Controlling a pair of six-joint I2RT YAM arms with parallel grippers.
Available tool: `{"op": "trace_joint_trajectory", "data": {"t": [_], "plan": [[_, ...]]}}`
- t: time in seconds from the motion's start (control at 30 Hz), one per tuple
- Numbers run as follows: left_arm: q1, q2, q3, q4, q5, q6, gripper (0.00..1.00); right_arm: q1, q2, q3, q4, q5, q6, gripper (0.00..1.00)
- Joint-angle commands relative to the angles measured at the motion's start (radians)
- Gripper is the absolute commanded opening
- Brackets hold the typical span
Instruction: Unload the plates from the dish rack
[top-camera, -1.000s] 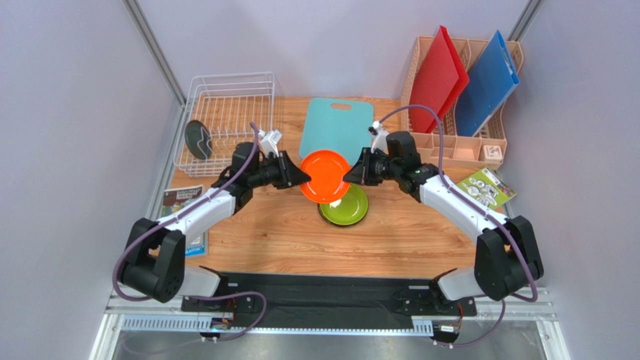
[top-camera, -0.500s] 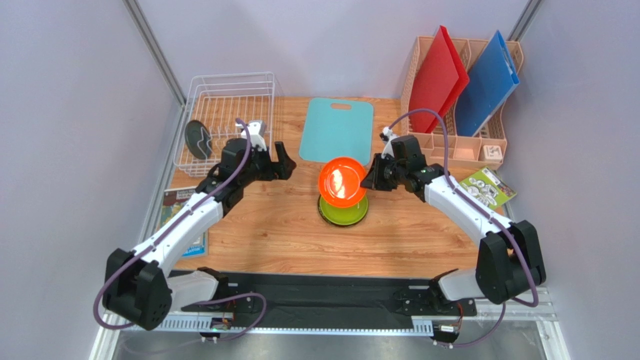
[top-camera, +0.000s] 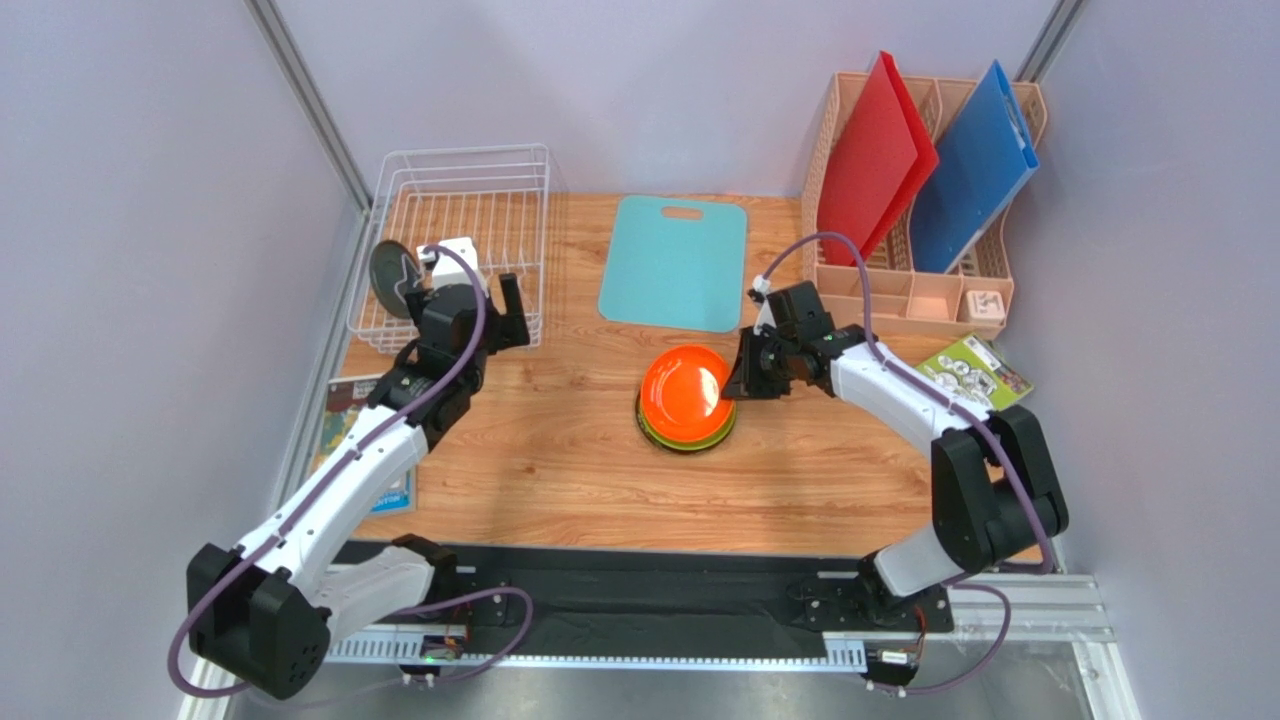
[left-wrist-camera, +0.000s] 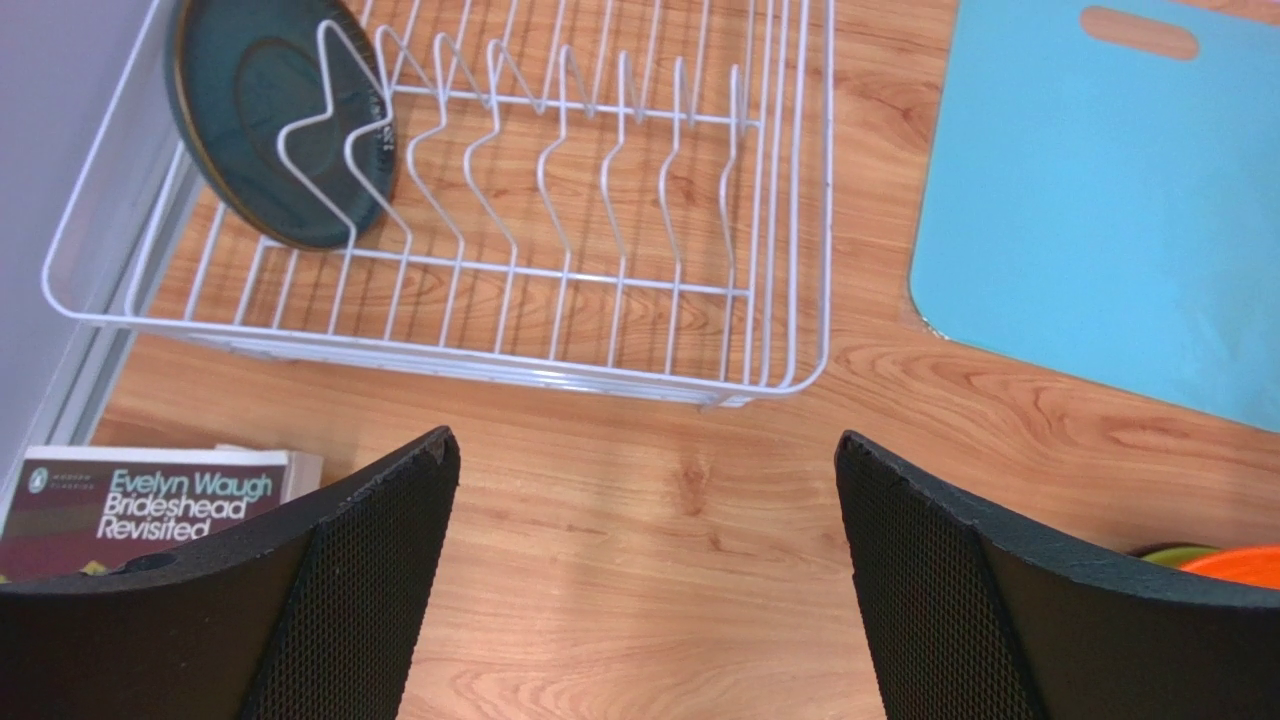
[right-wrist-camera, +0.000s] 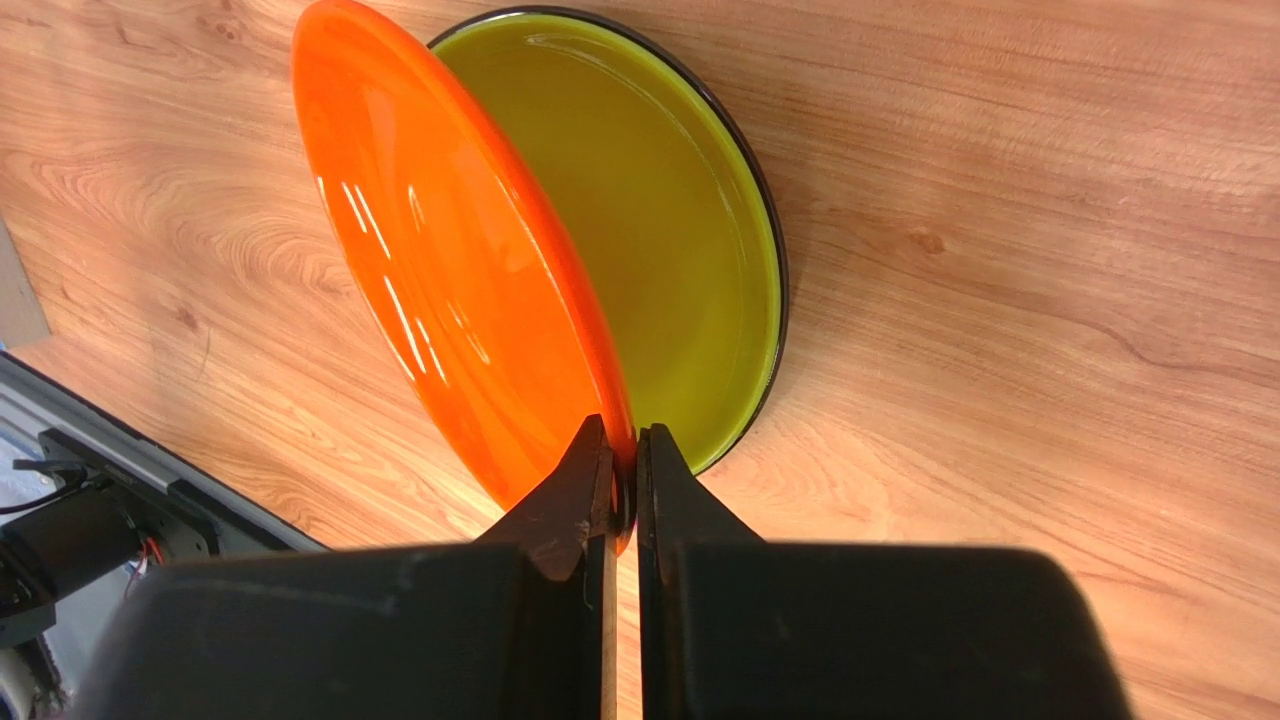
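The orange plate (top-camera: 687, 390) (right-wrist-camera: 451, 285) leans tilted over the lime green plate (top-camera: 679, 443) (right-wrist-camera: 661, 225), which lies flat on the wooden table. My right gripper (top-camera: 738, 374) (right-wrist-camera: 624, 435) is shut on the orange plate's right rim. A dark teal plate (top-camera: 394, 275) (left-wrist-camera: 278, 120) stands upright in the left end of the white wire dish rack (top-camera: 458, 195) (left-wrist-camera: 631, 323). Just in front of the rack's right half, my left gripper (top-camera: 511, 315) (left-wrist-camera: 643, 443) is wide open, with only bare wood between its fingers.
A teal cutting board (top-camera: 673, 263) (left-wrist-camera: 1097, 210) lies behind the stacked plates. The peach organizer (top-camera: 962, 293) with red and blue boards stands at the back right. A book (top-camera: 361, 413) (left-wrist-camera: 150, 503) lies at the left edge, a leaflet (top-camera: 974, 375) at the right.
My left gripper let go of the orange plate, opened and drew back left toward the rack. My right gripper brought the orange plate down over the green one.
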Motion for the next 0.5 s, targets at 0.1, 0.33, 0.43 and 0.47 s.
{"op": "trace_joint_trajectory", "data": {"t": [0.1,0.33,0.43,0.47], "plan": [[0.0,-0.024,-0.013,0.003,-0.061,0.028,0.99,0.0,0.028,0.012,0.016,-0.054,-0.011,0.07],[0.0,-0.01,-0.002,0.007,-0.056,0.022,1.0,0.0,0.036,0.014,-0.012,-0.052,-0.024,0.31],[0.0,0.002,0.018,0.007,-0.067,0.017,0.99,0.002,0.038,0.023,-0.03,-0.039,-0.031,0.41],[0.0,0.008,0.025,0.006,-0.076,0.016,1.0,0.002,0.038,0.026,-0.036,-0.029,-0.039,0.43]]}}
